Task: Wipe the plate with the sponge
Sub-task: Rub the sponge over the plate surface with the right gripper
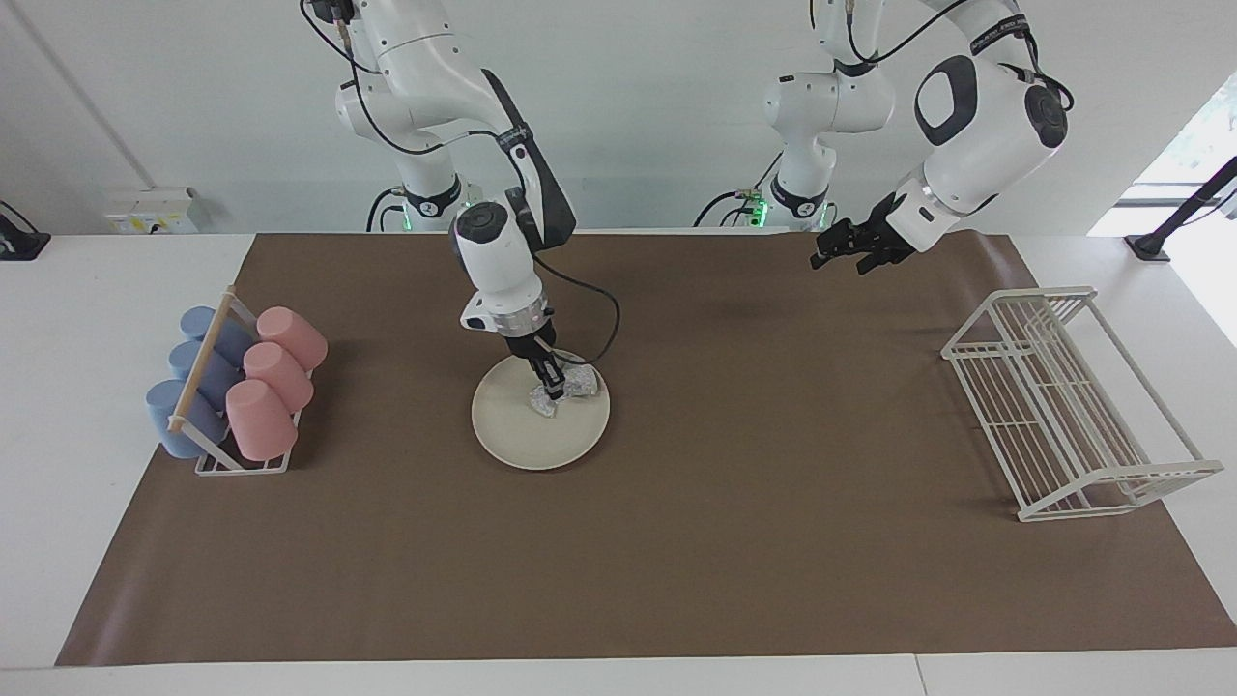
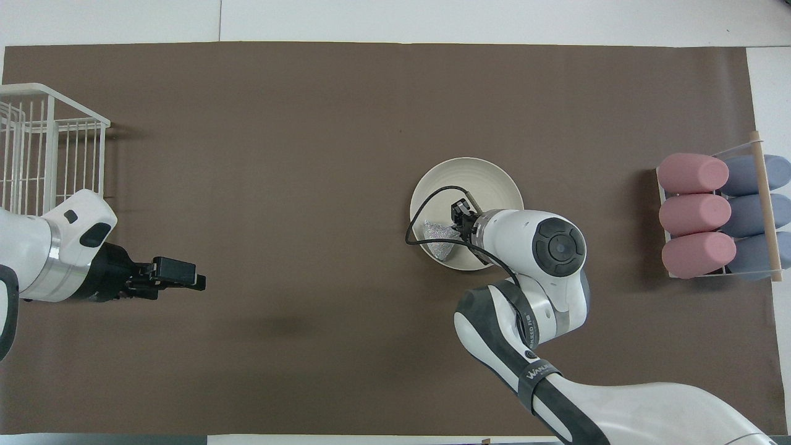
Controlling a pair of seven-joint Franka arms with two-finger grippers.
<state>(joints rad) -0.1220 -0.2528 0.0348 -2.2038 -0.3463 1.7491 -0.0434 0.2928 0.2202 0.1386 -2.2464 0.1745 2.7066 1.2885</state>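
The cream-white plate point(image 1: 536, 425) point(image 2: 479, 179) lies on the brown mat toward the right arm's end of the table. On its part nearer the robots sits the silvery speckled sponge point(image 1: 575, 385) point(image 2: 440, 240). My right gripper point(image 1: 553, 389) point(image 2: 456, 230) points down onto the plate and is shut on the sponge, pressing it against the plate's surface. My left gripper point(image 1: 839, 247) point(image 2: 185, 276) waits open in the air, over the mat near the robots' edge at the left arm's end, holding nothing.
A white wire rack point(image 1: 1068, 401) point(image 2: 43, 148) stands at the left arm's end of the mat. A holder with pink cups point(image 1: 275, 382) point(image 2: 695, 213) and blue cups point(image 1: 193, 382) point(image 2: 757, 213) lying on their sides stands at the right arm's end.
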